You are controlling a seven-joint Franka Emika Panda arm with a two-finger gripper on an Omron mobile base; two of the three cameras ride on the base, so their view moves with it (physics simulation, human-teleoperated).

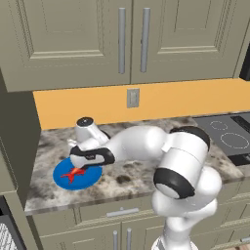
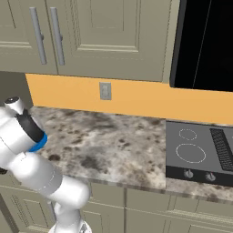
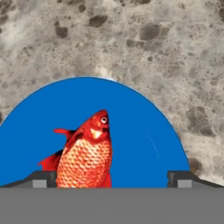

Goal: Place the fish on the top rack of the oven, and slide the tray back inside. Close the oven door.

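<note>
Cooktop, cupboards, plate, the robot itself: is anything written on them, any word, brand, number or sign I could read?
None: no legible word, brand or number anywhere.
Cooktop: white ring marks and two small knobs at its front edge, no lettering.
Wall outlet: plain grey plate, unmarked.
Upper cabinets: bar handles, no labels.
Blue plate and the fish on it: scales and an eye, no text.
Robot arm: white and dark, no logo.

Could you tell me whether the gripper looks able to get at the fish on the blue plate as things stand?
Probably yes. The gripper is open and sits right over the fish, which lies uncovered on the blue plate on the counter. One fingertip is close beside the fish, so a small shift may help.
</note>
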